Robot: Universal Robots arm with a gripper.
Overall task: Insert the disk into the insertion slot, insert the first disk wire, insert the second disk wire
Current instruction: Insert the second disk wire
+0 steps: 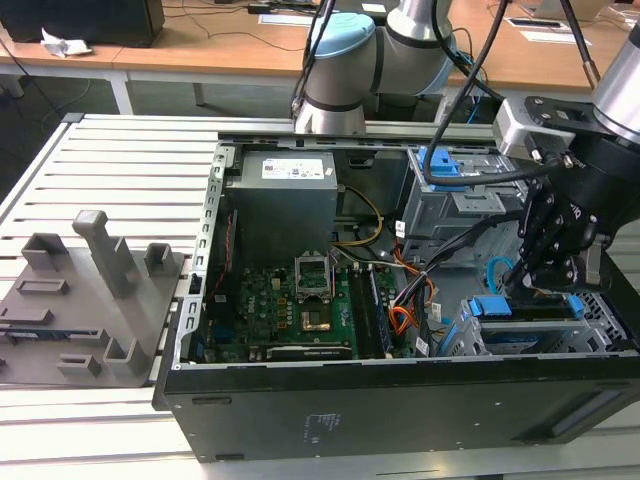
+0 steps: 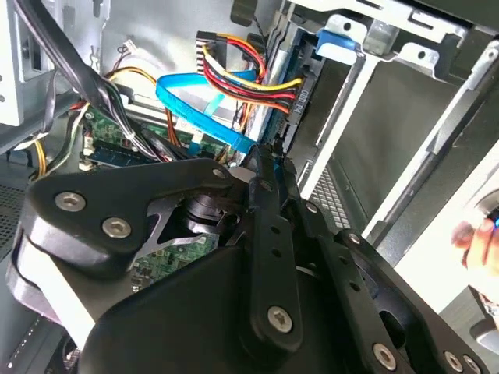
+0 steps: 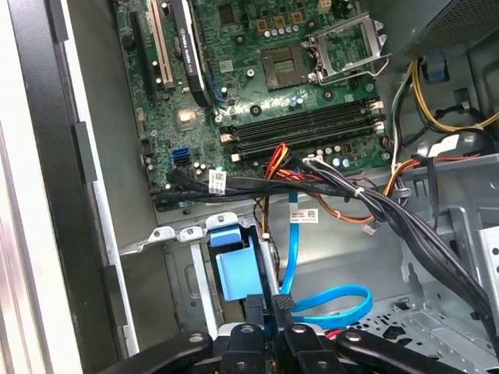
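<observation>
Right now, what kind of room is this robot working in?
Probably a robotics lab or workshop. An open computer case sits on a slatted metal workbench, a grey fixture block lies beside it, and wooden desks stand behind the robot arm.

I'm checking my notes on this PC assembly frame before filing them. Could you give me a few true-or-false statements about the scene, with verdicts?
1. The gripper is low over the drive bay at the exterior view's right end of the computer case. True.
2. The gripper is shut on a black connector at the end of a light blue data cable. True, as the first wrist view shows.
3. The CPU socket on the motherboard carries a cooler with a fan. False: the socket is bare, with no cooler on it.
4. The grey fixture plate lies inside the case. False: it rests on the slatted table, outside the case, at the exterior view's left.
5. The power supply sits at the far end of the case, beyond the motherboard. True.
</observation>
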